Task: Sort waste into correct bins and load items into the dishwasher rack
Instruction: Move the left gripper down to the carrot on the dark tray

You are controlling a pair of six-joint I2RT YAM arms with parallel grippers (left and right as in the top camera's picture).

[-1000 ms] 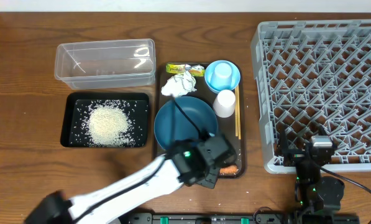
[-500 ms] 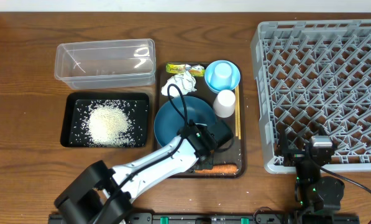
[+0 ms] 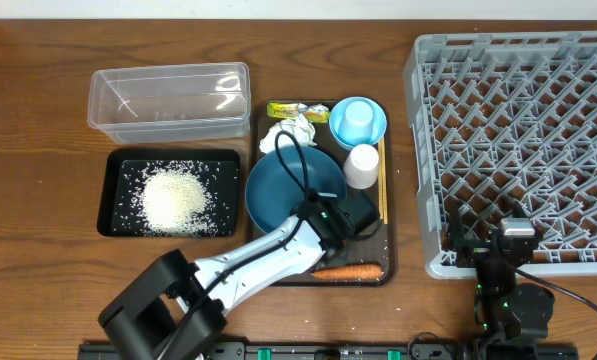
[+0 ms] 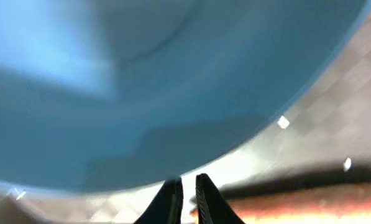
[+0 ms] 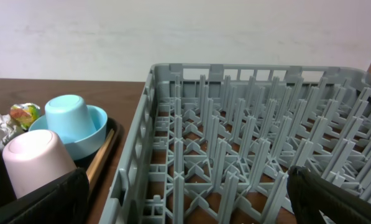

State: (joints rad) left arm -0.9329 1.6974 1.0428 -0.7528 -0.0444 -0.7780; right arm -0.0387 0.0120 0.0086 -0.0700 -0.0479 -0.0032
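The left gripper point(image 4: 186, 186), fingers almost together with nothing seen between, is set at the lower right rim of the large blue bowl point(image 3: 273, 200), mid-frame. The rim should be pinched firmly before lifting. The right gripper point(image 5: 188, 193) is spread wide. Two bowls, one light-blue cup point(image 3: 356, 122), one white cup point(image 3: 360, 166), one carrot point(image 3: 348, 270) and one grey rack point(image 3: 508, 110) are counted.

Rice point(image 3: 175, 200) in shallow tray point(image 3: 113, 160), tub point(image 3: 168, 72) behind it, serving tray point(image 3: 383, 248) right, rack point(image 3: 518, 130) farthest right

Overhead looks straight down, left wrist tight against blue bowl point(image 4: 141, 81), right wrist low, facing rack point(image 5: 247, 143)
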